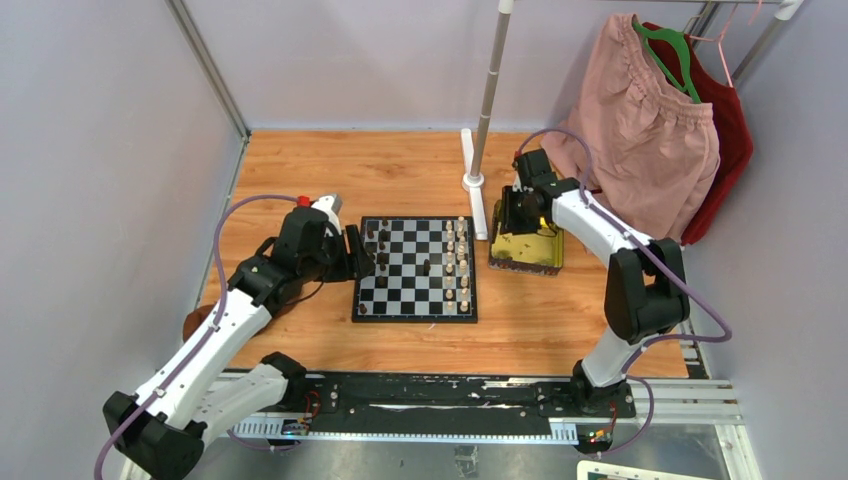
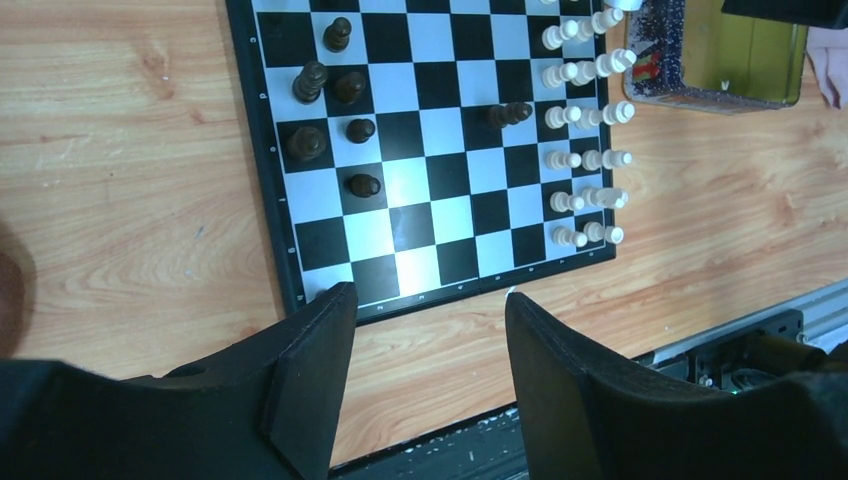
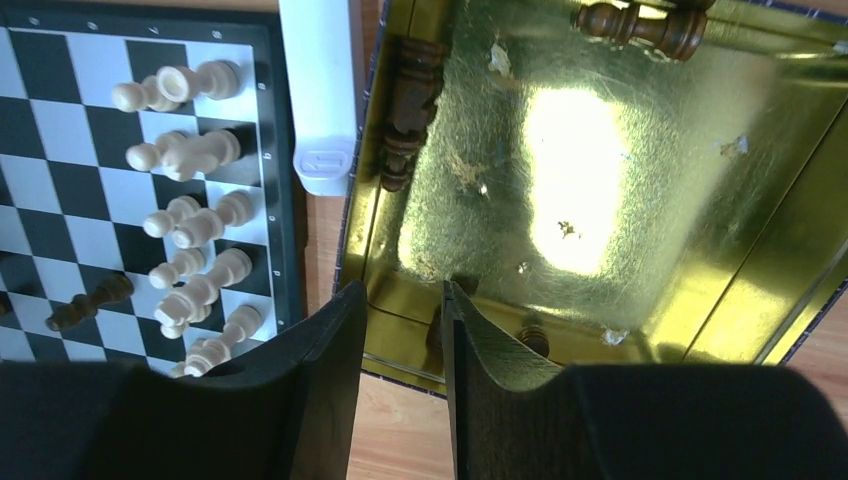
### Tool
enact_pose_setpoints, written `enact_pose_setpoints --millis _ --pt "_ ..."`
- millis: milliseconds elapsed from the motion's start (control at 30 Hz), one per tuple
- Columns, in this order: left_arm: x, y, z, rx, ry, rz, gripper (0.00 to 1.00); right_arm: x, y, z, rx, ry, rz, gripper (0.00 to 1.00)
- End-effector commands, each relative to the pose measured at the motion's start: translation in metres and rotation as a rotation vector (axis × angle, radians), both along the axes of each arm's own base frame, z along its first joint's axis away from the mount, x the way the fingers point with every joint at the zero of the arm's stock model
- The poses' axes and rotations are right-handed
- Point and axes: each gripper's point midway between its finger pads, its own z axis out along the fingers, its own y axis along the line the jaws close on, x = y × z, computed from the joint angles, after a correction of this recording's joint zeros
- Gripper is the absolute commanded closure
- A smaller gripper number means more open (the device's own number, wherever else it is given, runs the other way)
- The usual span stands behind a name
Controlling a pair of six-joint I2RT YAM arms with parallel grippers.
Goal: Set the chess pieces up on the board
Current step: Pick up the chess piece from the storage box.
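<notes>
From above, the board (image 1: 415,270) lies in the middle of the counter (image 1: 300,170). The cream chess pieces (image 1: 455,265) fill its two right-hand files. A few dark pieces (image 1: 380,240) stand on the left files, and a stray dark piece (image 1: 427,267) stands mid-board. The left fingers (image 1: 358,252) sit at the board's left edge. The right fingers (image 1: 518,212) hang over the gold tray (image 1: 525,262), just right of the board. A white pole foot (image 1: 482,215) lies between board and tray.

The left wrist view shows the left fingers parted and empty. The board lies ahead of them, with the dark pieces nearest and the cream ranks far across.

The right wrist view shows the right fingers parted by a narrow gap above the tray's near wall, with nothing clearly held. One dark piece (image 3: 405,110) lies flat with its long axis along the tray's left wall. Another dark piece (image 3: 640,25) lies along the far wall. A small one (image 3: 533,338) sits close to the right-hand finger. The right arm is plainly the nearer to these. The tray walls would probably crowd any grasp, and the pole foot stands in the path back to the board.
</notes>
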Motion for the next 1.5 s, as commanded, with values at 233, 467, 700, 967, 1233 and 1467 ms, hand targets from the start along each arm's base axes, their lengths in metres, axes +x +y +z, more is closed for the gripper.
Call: enact_pose_setpoints --millis 233,467,700,967,1233,1467 --pt "0.002 -0.004 0.001 -0.02 -0.009 -0.002 0.39 -0.001 0.003 -0.048 0.083 0.043 -0.02 0.63" --pt "0.003 -0.005 -0.002 -0.02 -0.003 -0.001 0.39 0.013 0.016 -0.055 0.188 0.007 -0.019 0.63" --pt "0.005 -0.008 -0.005 -0.022 0.008 -0.006 0.4 0.02 0.02 -0.06 0.222 0.009 -0.021 0.62" --pt "0.008 -0.011 -0.007 -0.026 0.003 -0.014 0.4 0.019 0.02 -0.072 0.219 0.029 -0.026 0.63" --pt "0.008 -0.012 -0.013 -0.031 0.011 -0.017 0.4 0.018 0.018 -0.084 0.183 0.063 -0.012 0.64" --pt "0.008 -0.013 -0.015 -0.04 0.007 -0.014 0.4 0.017 0.016 -0.089 0.09 0.069 0.03 0.64"
